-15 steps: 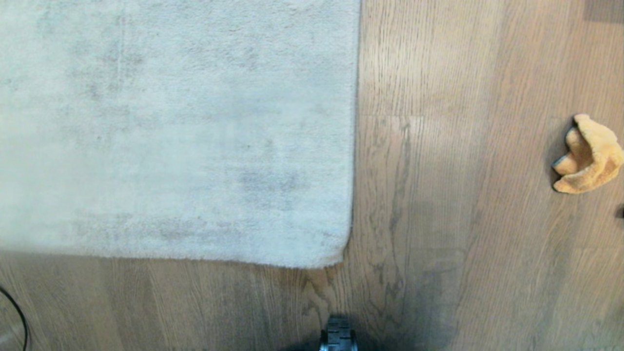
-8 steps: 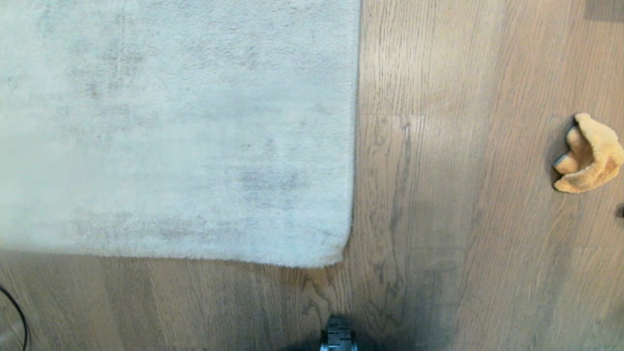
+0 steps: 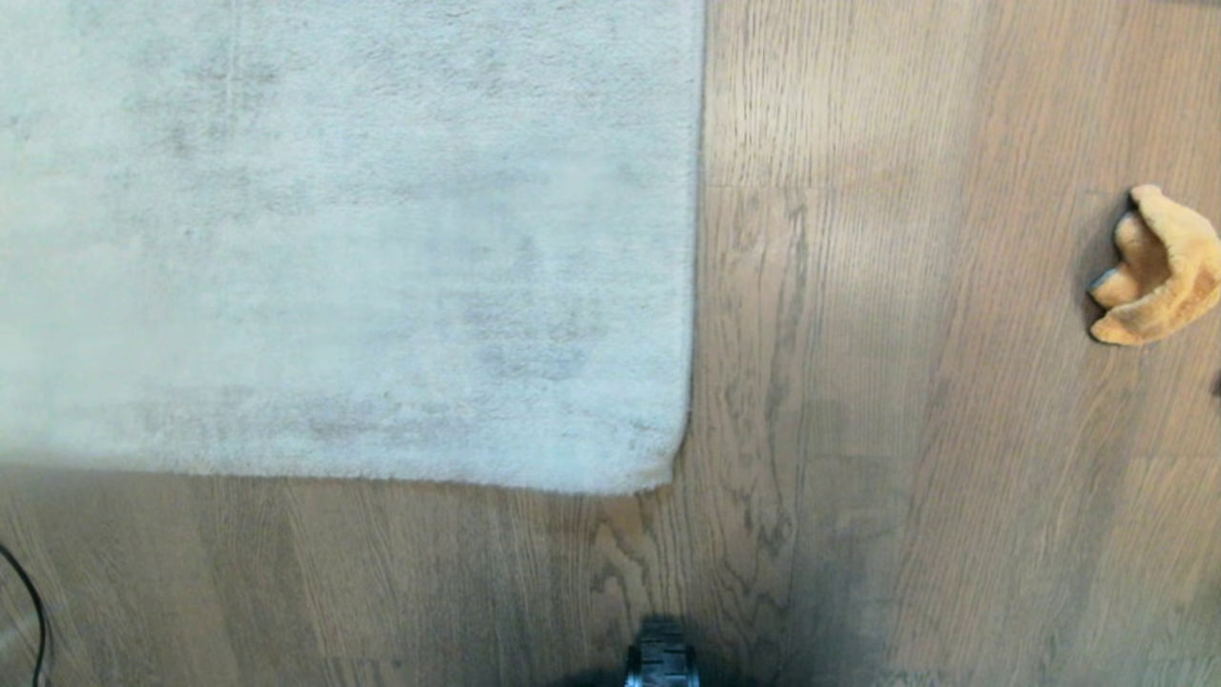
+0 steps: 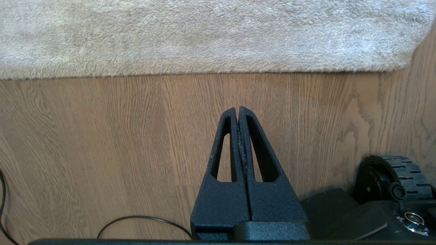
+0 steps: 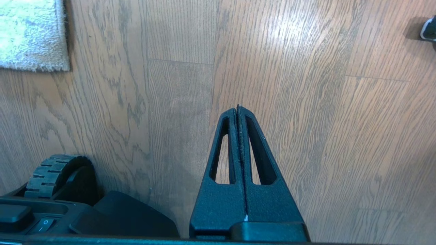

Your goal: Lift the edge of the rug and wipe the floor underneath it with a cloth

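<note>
Rug (image 3: 343,239) flat on floor (image 3: 858,382), pale grey-beige pile, spread over left and middle of head view. Rug edge (image 3: 694,239) straight down the right side, then round corner (image 3: 668,468), then along the near side. Not lifted anywhere; no backing seen.

Cloth (image 3: 1159,272) orange, fluffy, bunched in a lump on bare planks at far right of head view, well apart from rug edge, cut partly by the frame. Tag not made out.

Neither arm seen in head view. Only base wheel (image 3: 661,663) at bottom centre, near the rug corner but apart from it.

L gripper (image 4: 237,109): fingers pressed together, tips touching, nothing between them. Hung over bare floor near the rug's near edge (image 4: 204,69), not touching it. Thin black cable (image 4: 143,219) on planks beside it; wheel (image 4: 391,177) and dark base housing close by.

R gripper (image 5: 237,108): fingers likewise pressed together, empty. Over bare planks, rug corner (image 5: 34,41) off to one side, apart. Wheel (image 5: 51,173) and base housing w/ rocker switch (image 5: 42,224) near it. Small dark object w/ white trim (image 5: 428,30) at frame edge on floor, too cut off to ID. Cloth not in either wrist view.
</note>
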### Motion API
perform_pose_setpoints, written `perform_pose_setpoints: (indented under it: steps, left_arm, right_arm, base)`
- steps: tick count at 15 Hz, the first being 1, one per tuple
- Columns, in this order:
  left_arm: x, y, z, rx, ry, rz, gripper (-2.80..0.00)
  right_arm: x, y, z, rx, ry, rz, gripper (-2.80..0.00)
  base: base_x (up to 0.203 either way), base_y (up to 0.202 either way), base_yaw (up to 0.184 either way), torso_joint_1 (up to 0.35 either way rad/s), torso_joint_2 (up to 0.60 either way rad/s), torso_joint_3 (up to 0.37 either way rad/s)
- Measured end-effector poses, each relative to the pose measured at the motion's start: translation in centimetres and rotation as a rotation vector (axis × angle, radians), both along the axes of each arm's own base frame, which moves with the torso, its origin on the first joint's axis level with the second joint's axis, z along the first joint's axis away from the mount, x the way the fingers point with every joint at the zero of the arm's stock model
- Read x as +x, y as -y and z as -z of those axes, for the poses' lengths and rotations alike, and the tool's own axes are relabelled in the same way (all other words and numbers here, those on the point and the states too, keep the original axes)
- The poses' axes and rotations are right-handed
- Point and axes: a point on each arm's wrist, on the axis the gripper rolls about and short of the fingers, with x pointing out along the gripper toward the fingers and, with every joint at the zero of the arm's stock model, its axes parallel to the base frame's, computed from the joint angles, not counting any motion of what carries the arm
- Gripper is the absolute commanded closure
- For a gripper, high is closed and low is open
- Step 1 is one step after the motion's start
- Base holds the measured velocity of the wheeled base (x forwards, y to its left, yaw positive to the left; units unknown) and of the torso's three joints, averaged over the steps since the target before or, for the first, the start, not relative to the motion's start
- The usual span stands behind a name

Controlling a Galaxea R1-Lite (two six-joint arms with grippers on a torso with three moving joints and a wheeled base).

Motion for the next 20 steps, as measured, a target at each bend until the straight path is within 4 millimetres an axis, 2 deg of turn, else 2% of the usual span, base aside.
perform_pose_setpoints:
  steps: [20]
  left_arm:
    - [0.00, 0.00, 0.00, -0.003, 0.000, -0.001, 0.00]
  right_arm:
    - [0.00, 0.00, 0.00, 0.002, 0.000, 0.000, 0.00]
  base:
    - [0.000, 0.000, 0.000, 0.000, 0.00, 0.000]
